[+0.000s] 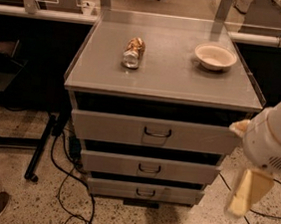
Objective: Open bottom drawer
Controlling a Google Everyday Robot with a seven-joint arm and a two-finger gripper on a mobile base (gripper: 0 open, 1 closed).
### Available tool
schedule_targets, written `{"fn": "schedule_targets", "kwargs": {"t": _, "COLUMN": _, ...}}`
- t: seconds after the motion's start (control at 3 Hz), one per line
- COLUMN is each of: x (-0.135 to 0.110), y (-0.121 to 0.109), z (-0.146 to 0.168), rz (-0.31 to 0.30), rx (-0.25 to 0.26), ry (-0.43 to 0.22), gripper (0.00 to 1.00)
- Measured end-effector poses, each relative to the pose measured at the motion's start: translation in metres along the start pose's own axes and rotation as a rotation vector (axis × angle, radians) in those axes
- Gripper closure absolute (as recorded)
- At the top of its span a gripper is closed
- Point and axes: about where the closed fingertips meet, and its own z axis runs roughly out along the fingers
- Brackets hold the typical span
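Three drawers faced the gripper, hanging at right, open; it needed to descend squarely onto the bottom drawer handle.

end effector: low right of cabinet, apart | bottom drawer: handle untouched | bowl: on top

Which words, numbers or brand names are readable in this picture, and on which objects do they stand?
None can be read.
The can lying on the cabinet top: wrapping too blurred to read.
The bottom drawer, the bowl and the gripper, right of the cabinet: no text visible.
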Motion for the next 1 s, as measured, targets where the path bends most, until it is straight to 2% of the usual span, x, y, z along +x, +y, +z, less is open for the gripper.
{"fn": "schedule_targets", "kwargs": {"t": 0.33, "x": 0.009, "y": 0.018, "z": 0.027, "rz": 0.005, "rx": -0.051, "ry": 0.021, "gripper": 0.00}}
{"fn": "schedule_targets", "kwargs": {"t": 0.67, "x": 0.008, "y": 0.024, "z": 0.037, "rz": -0.004, "rx": -0.063, "ry": 0.012, "gripper": 0.00}}
{"fn": "schedule_targets", "kwargs": {"t": 1.0, "x": 0.015, "y": 0.039, "z": 0.080, "rz": 0.003, "rx": -0.100, "ry": 0.007, "gripper": 0.00}}
